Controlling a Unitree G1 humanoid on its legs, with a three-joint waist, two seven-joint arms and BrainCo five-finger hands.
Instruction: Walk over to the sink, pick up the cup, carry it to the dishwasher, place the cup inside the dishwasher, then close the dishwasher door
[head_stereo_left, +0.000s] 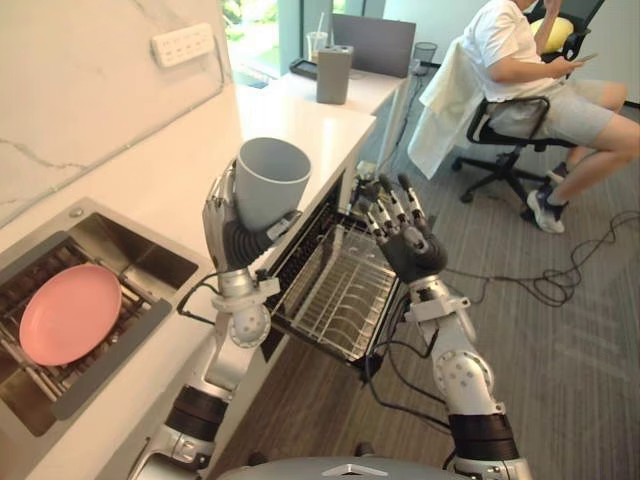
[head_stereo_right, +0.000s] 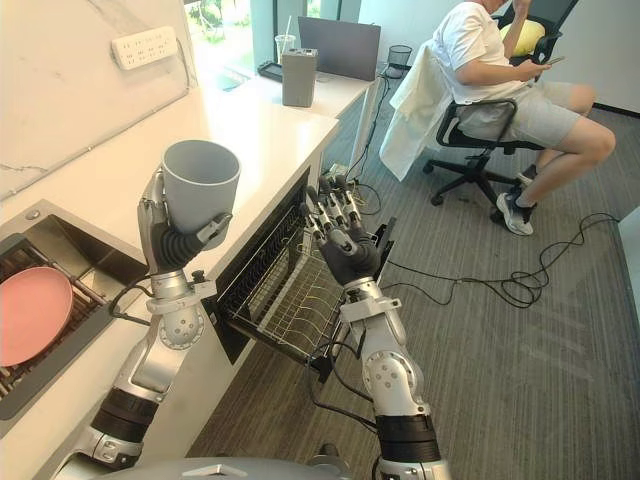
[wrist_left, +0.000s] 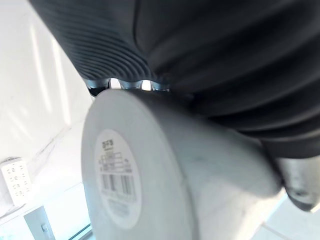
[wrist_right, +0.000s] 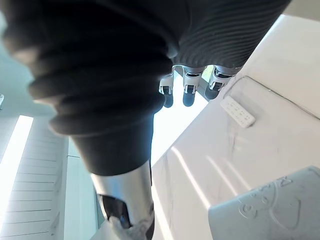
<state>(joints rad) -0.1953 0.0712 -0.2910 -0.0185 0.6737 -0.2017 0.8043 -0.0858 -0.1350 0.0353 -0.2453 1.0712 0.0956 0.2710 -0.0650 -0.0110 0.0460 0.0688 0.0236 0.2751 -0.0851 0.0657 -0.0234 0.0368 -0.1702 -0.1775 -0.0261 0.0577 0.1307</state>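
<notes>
Over the counter's edge, at about 10 o'clock from the pulled-out dishwasher rack (head_stereo_left: 335, 290): grey cup (head_stereo_left: 270, 180), upright, mouth up, clasped low round its body by the curled fingers and thumb of the left hand (head_stereo_left: 225, 228). Touches neither counter nor rack. At 3 o'clock from the cup, above the rack's outer side: right hand (head_stereo_left: 405, 238), fingers straight and spread, holding nothing.

Judged risks from here:
- Could clip the counter lip on the way down toward 4 o'clock, given a path so close to that edge.
- Could tip or slide in the grasp, with the hold so low and most of the cup above the fingers.
- Could land crooked on the wires and roll, if let go too high or at a slant.
- Could collide with the spread right hand, moving above the rack's outer side.
- Could jam the door later, with the rack left drawn out.

Pale stone counter (head_stereo_left: 300, 125), stretching to 12 o'clock. At 9 o'clock, a steel sink (head_stereo_left: 150, 262) with a pink plate (head_stereo_left: 70, 312) lying in it. At 11 o'clock on the wall, a white power strip (head_stereo_left: 183, 43). At 12 o'clock, a grey box (head_stereo_left: 333, 73) and a laptop (head_stereo_left: 375, 45). At 2 o'clock, on grey carpet (head_stereo_left: 570, 400), a person (head_stereo_left: 510, 50) seated in an office chair (head_stereo_left: 495, 165).
</notes>
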